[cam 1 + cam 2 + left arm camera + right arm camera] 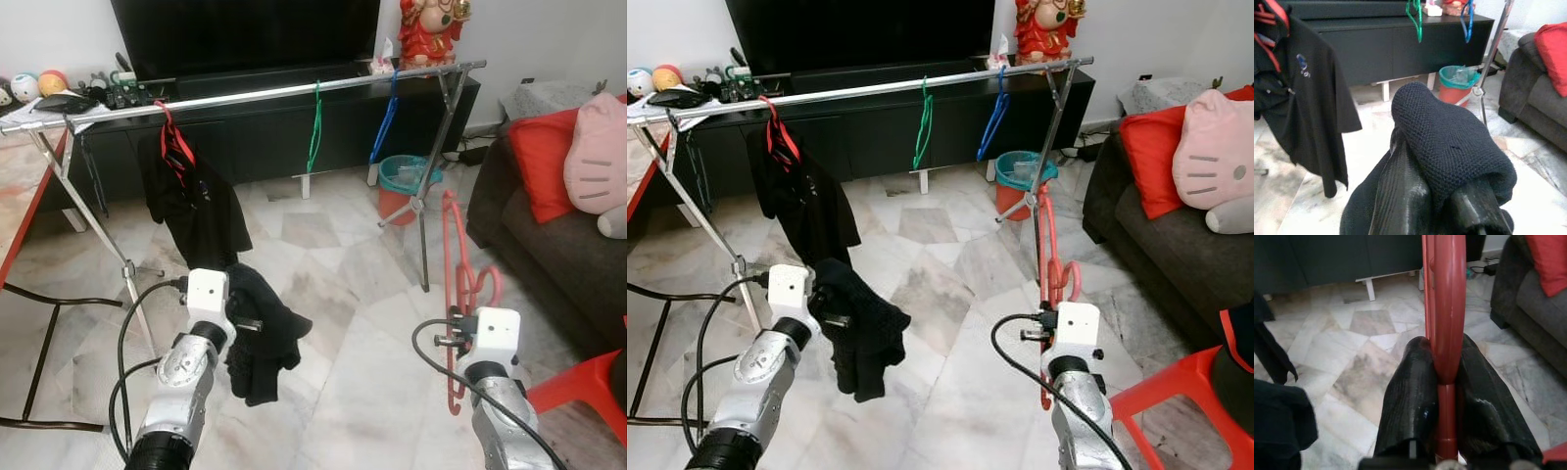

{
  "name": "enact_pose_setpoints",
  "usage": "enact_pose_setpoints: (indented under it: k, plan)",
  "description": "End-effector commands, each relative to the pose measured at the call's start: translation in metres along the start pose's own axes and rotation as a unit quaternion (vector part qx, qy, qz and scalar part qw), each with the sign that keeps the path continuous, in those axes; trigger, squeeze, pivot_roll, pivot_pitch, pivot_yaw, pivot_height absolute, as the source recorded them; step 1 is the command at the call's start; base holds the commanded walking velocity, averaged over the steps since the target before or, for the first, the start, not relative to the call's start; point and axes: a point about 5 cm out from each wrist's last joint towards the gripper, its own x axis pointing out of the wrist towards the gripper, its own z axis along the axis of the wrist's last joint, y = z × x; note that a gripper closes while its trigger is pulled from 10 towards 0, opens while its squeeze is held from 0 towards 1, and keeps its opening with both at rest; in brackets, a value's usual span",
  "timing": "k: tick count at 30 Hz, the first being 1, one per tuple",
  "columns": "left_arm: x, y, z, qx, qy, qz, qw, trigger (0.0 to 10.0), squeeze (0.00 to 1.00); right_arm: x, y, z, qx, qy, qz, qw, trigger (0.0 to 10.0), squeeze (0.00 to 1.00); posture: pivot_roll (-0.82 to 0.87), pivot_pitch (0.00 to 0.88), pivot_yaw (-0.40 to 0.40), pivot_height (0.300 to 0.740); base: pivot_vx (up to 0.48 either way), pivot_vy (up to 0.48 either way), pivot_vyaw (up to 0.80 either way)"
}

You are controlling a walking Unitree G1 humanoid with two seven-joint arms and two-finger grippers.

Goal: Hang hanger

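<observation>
Fingers (1410,391) pinch red hanger (1444,308); head view adds rail (245,98).

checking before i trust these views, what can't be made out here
- Left gripper fingertips: left wrist view, wrapped in the black garment.
- Red hanger hook: right wrist view, cut off by the top edge.
- Logo on the hung black shirt: left wrist view, too small to read.
</observation>
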Motion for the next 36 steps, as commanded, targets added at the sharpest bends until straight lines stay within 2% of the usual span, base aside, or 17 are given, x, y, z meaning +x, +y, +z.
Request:
enact_pose_setpoints:
  k: [1,10,14,21,26,27,29,34,36]
  plan:
    - [0.001,0.002,0.008,0.021,-0.016,0.003,1.000,10.0,0.00,0.001,0.001,0.006,-0.013,-0.011,0.007,1.000,10.0,0.00,0.05,0.000,0.008,0.740,0.000,0.000,0.80]
    - [0.000,0.001,0.009,0.023,-0.016,0.006,1.000,10.0,0.00,0.003,0.000,0.008,-0.010,-0.013,0.007,1.000,10.0,0.00,0.05,0.000,0.010,0.740,0.000,0.000,0.80]
    - [0.001,-0.004,0.009,0.019,-0.016,0.002,1.000,10.0,0.00,0.004,-0.002,0.009,-0.009,-0.014,0.004,1.000,10.0,0.00,0.05,0.000,0.016,0.740,0.000,0.000,0.80]
    - [0.000,-0.005,0.007,0.027,-0.011,-0.005,1.000,10.0,0.00,0.003,-0.006,0.003,-0.008,-0.001,-0.004,1.000,10.0,0.00,0.05,0.000,0.021,0.740,0.000,0.000,0.77]
    - [-0.002,0.005,-0.005,0.039,0.018,0.003,0.999,10.0,0.00,0.003,-0.019,-0.016,-0.006,0.059,-0.045,0.997,10.0,0.00,0.05,0.000,0.021,0.740,0.000,0.000,0.00]
    - [-0.004,0.012,-0.014,0.042,0.038,0.010,0.998,10.0,0.00,0.001,-0.026,-0.036,-0.025,0.125,-0.072,0.989,10.0,0.00,0.03,0.000,0.026,0.740,0.000,0.000,0.00]
    - [-0.005,0.016,-0.018,0.046,0.049,0.014,0.998,10.0,0.00,-0.004,-0.031,-0.052,-0.039,0.177,-0.089,0.979,10.0,0.00,0.03,0.000,0.028,0.740,0.000,0.000,0.00]
    - [-0.004,0.018,-0.014,0.047,0.044,0.017,0.998,10.0,0.00,-0.014,-0.027,-0.078,-0.055,0.240,-0.082,0.966,10.0,0.00,0.04,0.000,0.025,0.740,0.000,0.000,0.00]
    - [-0.002,0.016,-0.011,0.045,0.035,0.016,0.998,10.0,0.00,-0.023,-0.019,-0.093,-0.048,0.276,-0.062,0.958,10.0,0.00,0.05,0.000,0.020,0.740,0.000,0.000,0.00]
